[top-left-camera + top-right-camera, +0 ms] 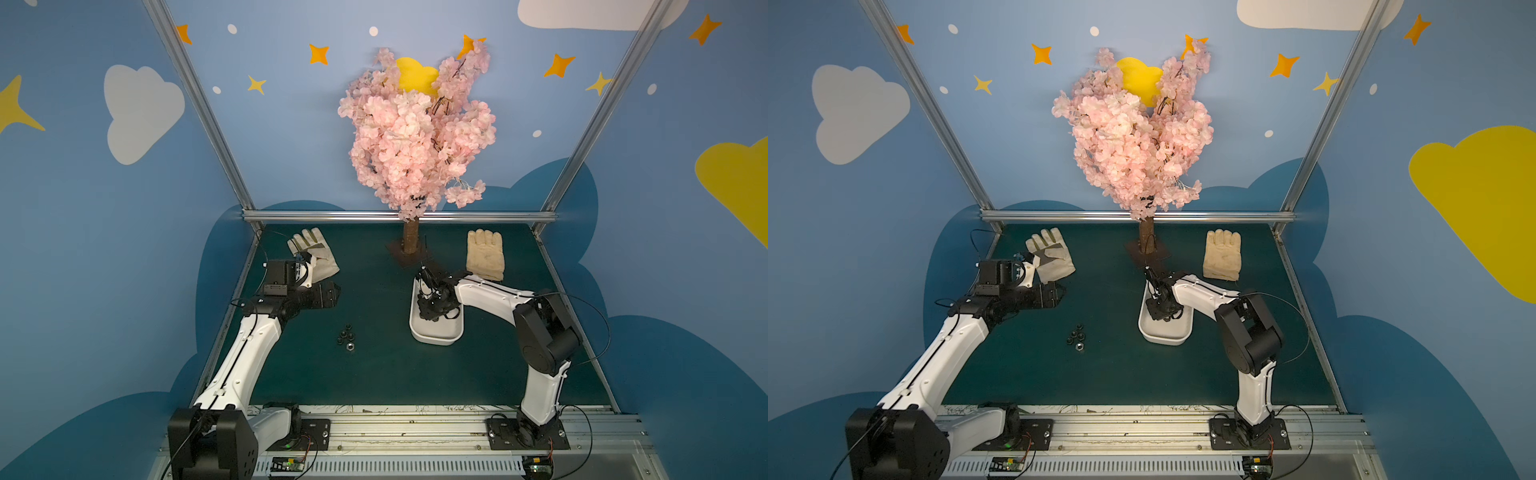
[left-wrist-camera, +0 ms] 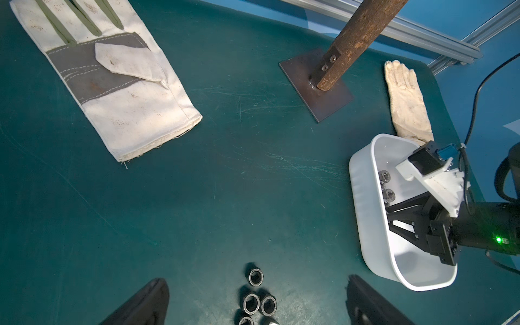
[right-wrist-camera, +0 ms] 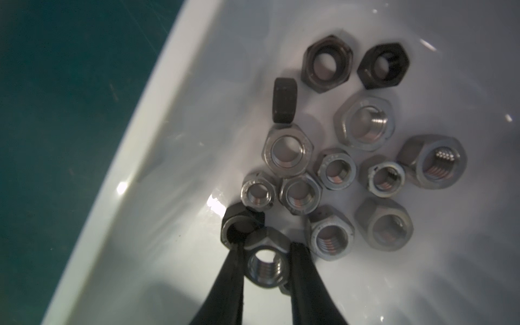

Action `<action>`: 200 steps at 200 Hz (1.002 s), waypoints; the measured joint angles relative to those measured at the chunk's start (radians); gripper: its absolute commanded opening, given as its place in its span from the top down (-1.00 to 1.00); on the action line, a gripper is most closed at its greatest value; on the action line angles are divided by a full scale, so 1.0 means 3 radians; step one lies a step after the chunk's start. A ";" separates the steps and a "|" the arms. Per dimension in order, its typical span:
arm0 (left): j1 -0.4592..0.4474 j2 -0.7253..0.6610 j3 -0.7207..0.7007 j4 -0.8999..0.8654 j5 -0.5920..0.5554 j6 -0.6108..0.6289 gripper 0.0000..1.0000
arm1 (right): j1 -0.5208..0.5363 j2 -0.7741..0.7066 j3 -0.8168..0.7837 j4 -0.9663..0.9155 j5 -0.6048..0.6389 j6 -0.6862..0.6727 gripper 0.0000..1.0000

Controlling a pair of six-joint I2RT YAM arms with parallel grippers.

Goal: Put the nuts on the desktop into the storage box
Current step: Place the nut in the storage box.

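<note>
Several black nuts and a silver one (image 1: 347, 334) (image 1: 1076, 334) lie clustered on the dark green desktop (image 1: 374, 374). In the left wrist view these nuts (image 2: 250, 302) sit between the fingers of my left gripper (image 2: 257, 284), which is open and above them (image 1: 332, 295). The white storage box (image 1: 436, 338) (image 1: 1163, 338) (image 2: 365, 202) holds several silver and black nuts (image 3: 337, 168). My right gripper (image 3: 266, 247) (image 1: 432, 316) reaches down into the box, shut on a silver nut (image 3: 267, 264) just above the box floor, next to a black nut (image 3: 239, 222).
A pale work glove (image 1: 316, 255) lies at the back left beside my left wrist. Another glove (image 1: 485, 253) lies at the back right behind the box. A pink blossom tree with a brown trunk (image 1: 410, 237) on a dark base plate (image 2: 323, 92) stands at the back centre.
</note>
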 measured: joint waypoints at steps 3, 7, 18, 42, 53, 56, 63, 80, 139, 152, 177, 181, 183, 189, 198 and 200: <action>0.0000 0.0000 0.0000 0.0000 0.0000 0.0000 -1.00 | 0.0000 -0.0003 -0.0004 0.0005 0.0003 0.0000 0.59; 0.0000 0.0000 0.0000 -0.0001 0.0000 0.0000 -1.00 | -0.0001 -0.0004 -0.0010 0.0011 0.0003 -0.0001 0.58; 0.0000 0.0000 0.0000 0.0003 -0.0001 0.0000 -1.00 | -0.0013 -0.0011 -0.0028 0.0029 -0.0006 -0.0001 0.57; 0.0000 0.0000 0.0000 0.0003 -0.0001 0.0000 -1.00 | -0.0058 -0.0031 -0.0062 0.0064 -0.0014 -0.0004 0.55; 0.0000 0.0000 0.0000 0.0003 -0.0004 0.0000 -1.00 | -0.0084 -0.0037 -0.0074 0.0072 -0.0020 -0.0005 0.54; 0.0000 0.0000 0.0000 0.0003 -0.0004 0.0000 -1.00 | -0.0092 -0.0038 -0.0076 0.0076 -0.0020 -0.0005 0.53; 0.0000 0.0000 0.0000 0.0003 -0.0008 0.0000 -1.00 | -0.0103 -0.0043 -0.0084 0.0083 -0.0022 -0.0006 0.53; 0.0000 0.0000 0.0000 0.0003 -0.0011 0.0000 -1.00 | -0.0123 -0.0055 -0.0102 0.0102 -0.0028 -0.0023 0.50; 0.0000 0.0000 0.0000 0.0005 -0.0011 0.0000 -1.00 | -0.0145 -0.0075 -0.0153 0.0136 -0.0025 -0.0046 0.25; 0.0000 0.0000 0.0000 0.0005 -0.0011 0.0000 -1.00 | -0.0146 -0.0088 -0.0161 0.0126 -0.0015 -0.0052 0.18; 0.0000 0.0001 0.0000 0.0008 -0.0011 0.0000 -1.00 | -0.0144 -0.0131 -0.0161 0.0066 0.0010 -0.0056 0.09; 0.0000 0.0000 0.0000 0.0008 -0.0011 0.0000 -1.00 | -0.0139 -0.0146 -0.0159 0.0051 0.0014 -0.0058 0.08; 0.0000 0.0001 0.0000 0.0008 -0.0011 0.0000 -1.00 | -0.0135 -0.0153 -0.0158 0.0038 0.0019 -0.0058 0.08; 0.0000 0.0001 0.0000 0.0009 -0.0011 0.0000 -1.00 | -0.0121 -0.0182 -0.0146 0.0006 0.0033 -0.0064 0.06; 0.0000 0.0001 0.0000 0.0008 -0.0011 0.0000 -1.00 | -0.0107 -0.0226 -0.0104 -0.0055 0.0060 -0.0067 0.04; 0.0000 0.0001 0.0000 0.0009 -0.0011 0.0000 -1.00 | -0.0102 -0.0239 -0.0089 -0.0062 0.0070 -0.0069 0.04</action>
